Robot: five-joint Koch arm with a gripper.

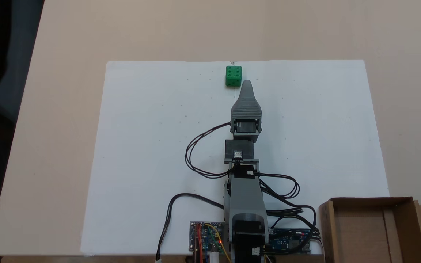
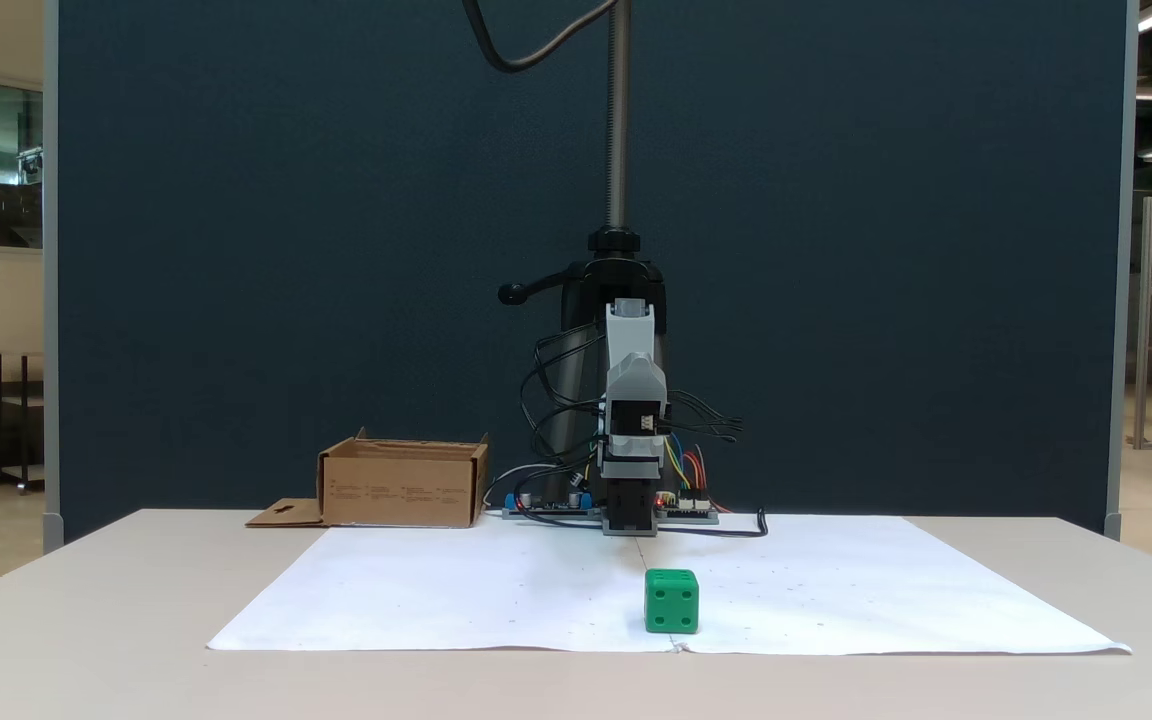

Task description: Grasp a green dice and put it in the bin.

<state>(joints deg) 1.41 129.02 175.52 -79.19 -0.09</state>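
The green dice (image 1: 233, 76) sits on the white paper near its far edge in a fixed view, six pips facing up. It also shows at the sheet's near edge (image 2: 671, 601). My gripper (image 1: 247, 84) stretches out well above the paper, its tip just right of and short of the dice, not touching it. Only the grey top jaw shows from above, and head-on the gripper (image 2: 633, 515) is a light grey jaw with a black motor, so its opening is unclear. The bin (image 1: 364, 200), a brown cardboard box, stands beside the arm's base and is also seen as a bin (image 2: 401, 485).
A white paper sheet (image 1: 152, 146) covers the middle of the beige table. Circuit boards (image 1: 205, 241) and looping black cables (image 1: 196, 153) crowd the arm's base. A dark partition (image 2: 236, 250) and a clamp pole (image 2: 618, 120) stand behind the arm.
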